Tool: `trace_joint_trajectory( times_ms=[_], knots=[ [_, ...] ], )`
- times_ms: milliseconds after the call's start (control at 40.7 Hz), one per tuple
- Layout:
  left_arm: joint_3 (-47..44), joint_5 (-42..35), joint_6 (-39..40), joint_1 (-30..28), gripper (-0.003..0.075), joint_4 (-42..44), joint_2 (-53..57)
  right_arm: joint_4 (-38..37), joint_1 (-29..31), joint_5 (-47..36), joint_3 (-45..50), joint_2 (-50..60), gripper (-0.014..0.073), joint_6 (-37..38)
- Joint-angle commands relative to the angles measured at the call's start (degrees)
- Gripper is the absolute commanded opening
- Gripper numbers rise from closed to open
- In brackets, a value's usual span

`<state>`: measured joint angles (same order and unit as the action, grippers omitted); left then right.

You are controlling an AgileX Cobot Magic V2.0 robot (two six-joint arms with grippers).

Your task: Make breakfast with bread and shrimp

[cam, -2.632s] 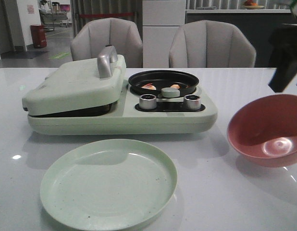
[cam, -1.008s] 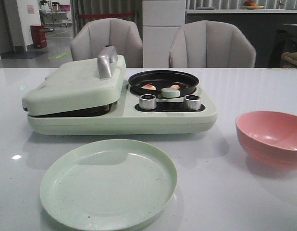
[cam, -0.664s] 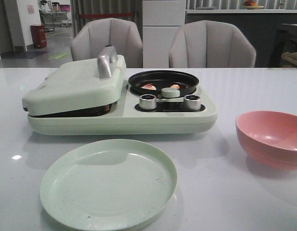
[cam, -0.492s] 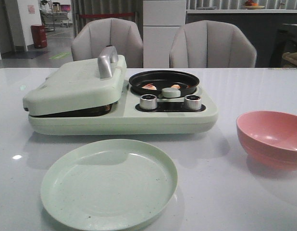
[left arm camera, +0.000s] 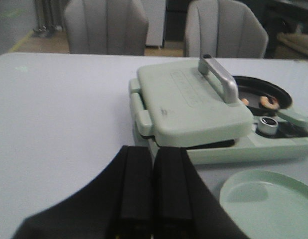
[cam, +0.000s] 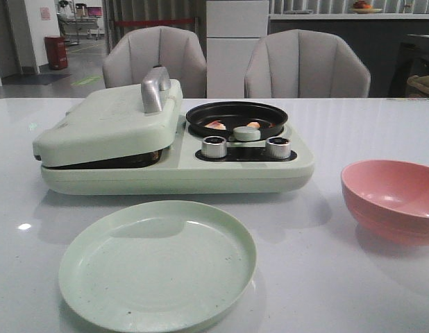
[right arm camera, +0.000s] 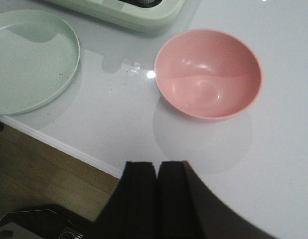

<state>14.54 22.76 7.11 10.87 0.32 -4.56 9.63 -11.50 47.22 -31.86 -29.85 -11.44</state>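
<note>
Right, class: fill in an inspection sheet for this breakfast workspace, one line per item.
Surface: white glossy table, no spills seen.
Job's things: shrimp in the black pan of the green breakfast maker; its press lid is down; bread not visible.
Clutter: green plate and pink bowl, both holding nothing.
Grippers: left gripper and right gripper both shut, holding nothing, away from the items.
Cables: nothing seen.
Surroundings: two grey chairs behind the table.
</note>
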Motion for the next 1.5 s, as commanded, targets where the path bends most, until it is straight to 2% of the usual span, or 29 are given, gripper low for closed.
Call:
trace_joint_trajectory(
  times_ms=[0, 123, 394, 615, 762, 1131, 1476],
  knots=[
    [-3.7, -9.1, 0.5, -3.9, 0.0102, -2.2, 3.3, 0.5, 0.0, -3.4, -1.6, -0.1, 0.0015, 0.1],
    [-9.4, -14.9, 0.5, -6.3, 0.0102, -3.0, 5.3, 0.5, 0.0, -3.4, -1.6, -0.1, 0.0015, 0.1],
    [-16.4, -24.7, 0.5, -5.7, 0.0102, -2.9, 5.8, 0.5, 0.0, -3.4, -1.6, -0.1, 0.0015, 0.1],
    [-16.4, -26.2, -0.8, -4.9, 0.0102, 3.6, 5.8, 0.5, 0.0, -3.4, -1.6, -0.1, 0.0015, 0.1],
    [-16.4, -27.1, -4.1, -4.1, 0.0102, 2.5, 5.8, 0.5, 0.0, -3.4, -1.6, -0.1, 0.0015, 0.1],
    [-16.4, -27.2, -4.2, -4.1, 0.0101, 0.5, 5.8, 0.5, 0.0, -3.4, -1.6, -0.1, 0.0015, 0.1],
    [-16.4, -27.2, -4.2, -9.1, 0.0101, -0.3, 5.8, 0.5, 0.0, -3.4, -1.6, -0.1, 0.0015, 0.1]
  ],
)
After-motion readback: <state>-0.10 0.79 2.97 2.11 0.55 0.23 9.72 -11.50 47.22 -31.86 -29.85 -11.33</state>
